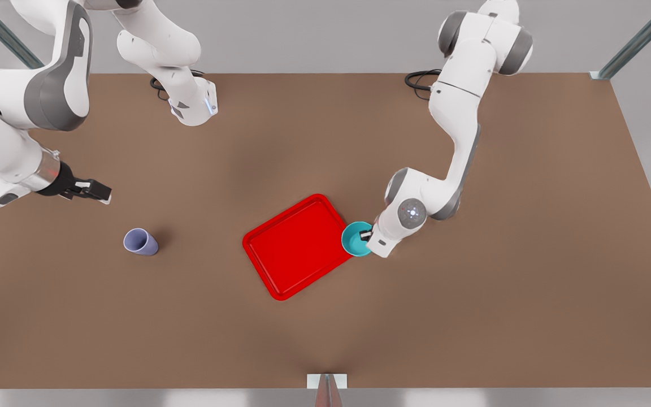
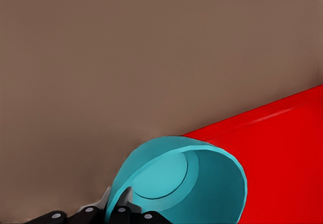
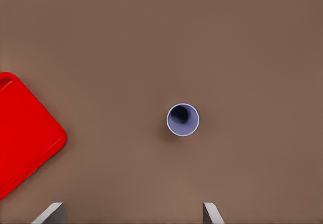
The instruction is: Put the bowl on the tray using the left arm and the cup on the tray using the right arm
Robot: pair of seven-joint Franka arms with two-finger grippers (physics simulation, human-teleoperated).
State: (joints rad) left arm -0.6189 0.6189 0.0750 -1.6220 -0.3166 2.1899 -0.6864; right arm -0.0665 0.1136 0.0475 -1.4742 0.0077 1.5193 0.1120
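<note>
1. The surface [image 1: 472, 316] carried the tray [image 1: 297, 249] near its centre.
2. The left hand [image 1: 366, 234] clamped the rim of the bowl [image 1: 354, 240], tilted at the tray's 3 o'clock edge.
3. The right hand [image 1: 96, 190] hung open, with the cup [image 1: 140, 242] upright at its 5 o'clock, well apart from the tray.
</note>
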